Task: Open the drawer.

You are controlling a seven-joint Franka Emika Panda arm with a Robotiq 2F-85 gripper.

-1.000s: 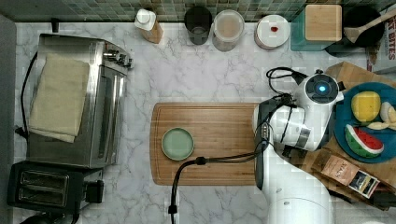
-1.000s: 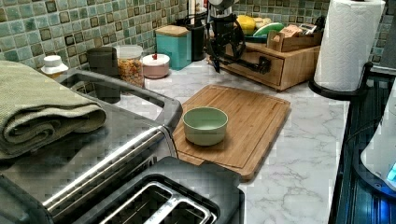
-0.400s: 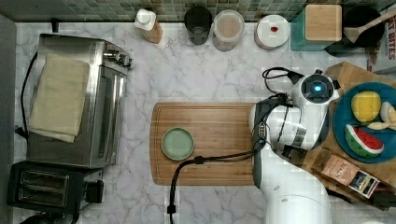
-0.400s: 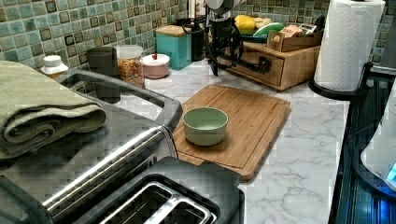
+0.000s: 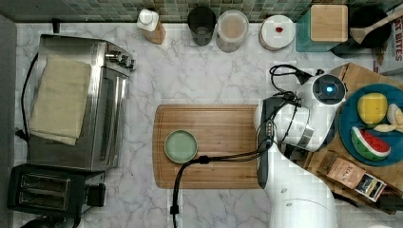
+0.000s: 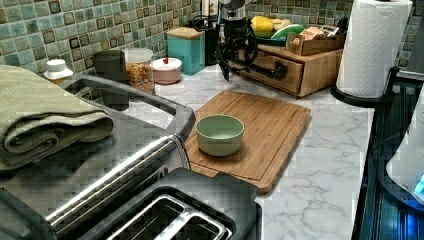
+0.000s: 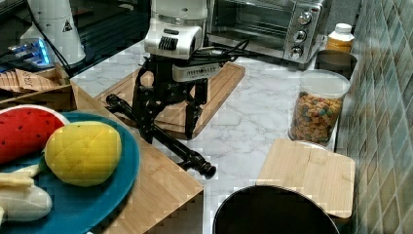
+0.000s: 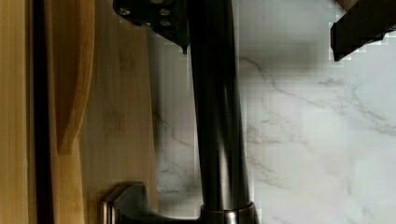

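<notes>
Drawer (image 6: 272, 67) sits in the wooden box under the blue plate (image 7: 73, 204) w/ the toy fruit, at the top view's right, next to the cutting board (image 5: 214, 142). You can see its front face best in the left view: light wood, long black bar handle (image 6: 260, 68) running horizontally across it, parallel to the countertop (image 5: 199, 80). In the right view the handle (image 7: 160, 136) runs diagonally, from near the board down toward the right view's lower middle, ending in a round knob end. Its long axis lies along the box's front edge, and the drawer front faces the cutting board.

Gripper (image 7: 168, 129) hangs over the handle, fingers pointing down, spread apart, one on each side of the bar. In the wrist view the bar (image 8: 217, 112) runs straight up the frame btwn the two fingers (image 8: 154, 18); one looks very close to or touching it, the other stands apart w/ marble showing in the gap. Not pinching the bar as far as you can see.

Wrist view also shows the handle's mount foot (image 8: 123, 203) fixed to the drawer front (image 8: 121, 102). Can tell from the left view that the drawer sits flush w/ the box.

Green bowl (image 5: 180, 146) rests on the cutting board, well apart from the gripper.
</notes>
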